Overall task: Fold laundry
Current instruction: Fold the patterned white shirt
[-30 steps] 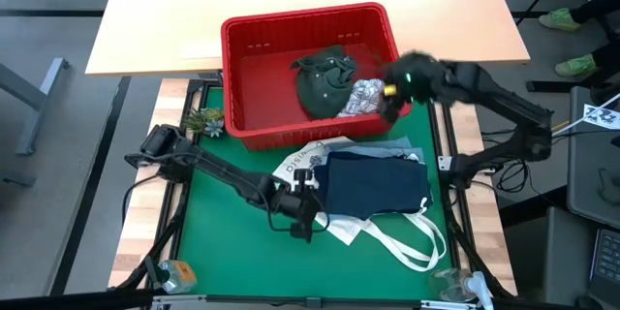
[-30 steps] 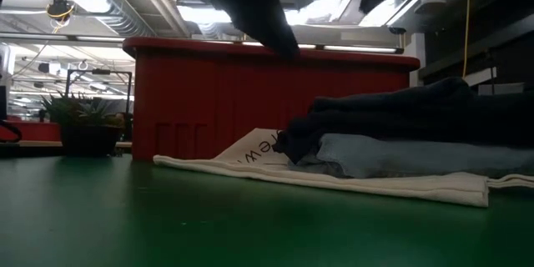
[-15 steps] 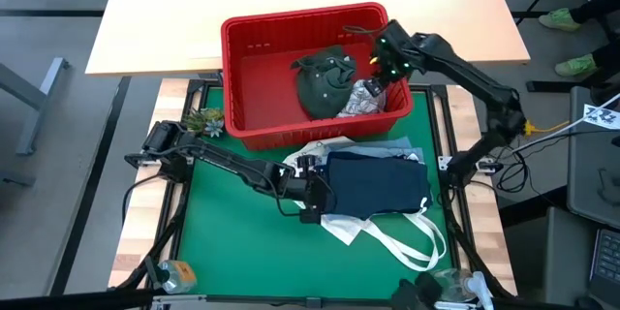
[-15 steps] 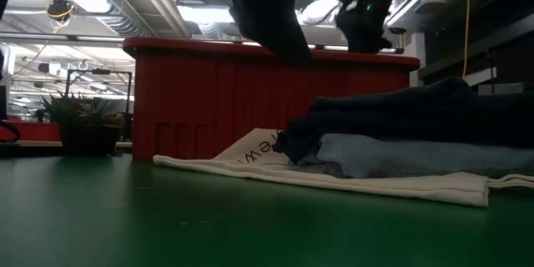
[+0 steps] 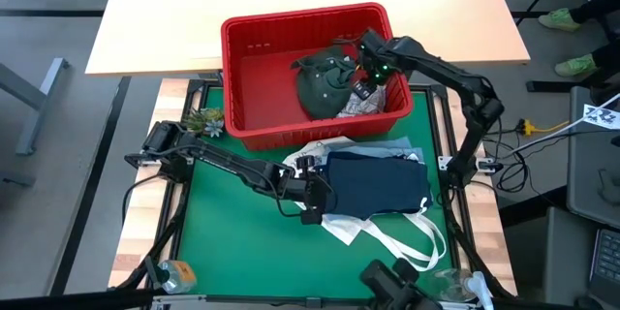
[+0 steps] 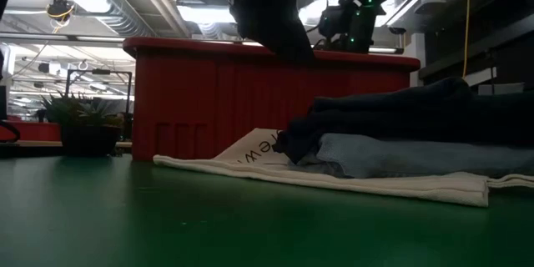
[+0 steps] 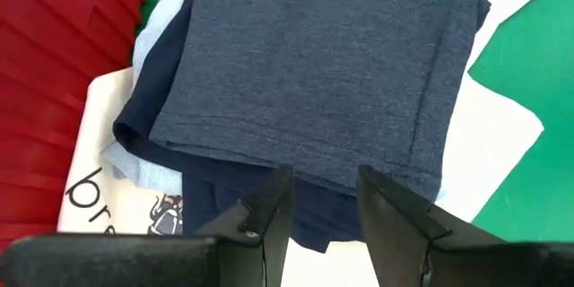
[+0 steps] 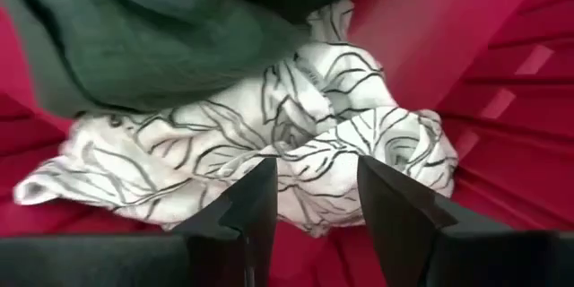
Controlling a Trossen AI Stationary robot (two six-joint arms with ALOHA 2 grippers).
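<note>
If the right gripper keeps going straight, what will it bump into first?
Most likely the white leaf-print cloth in the red basket. The right gripper is open and points straight at it, though how far away is hard to tell.

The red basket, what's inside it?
Inside the red basket lie a dark green garment and a white leaf-print one, partly under it. The right hand hovers above, open. Anything beneath them is hidden.

Right hand [image 5: 362, 76] over red basket [image 5: 254, 87]; left hand [image 5: 312, 197] beside folded navy garment [image 5: 378, 187]
</note>
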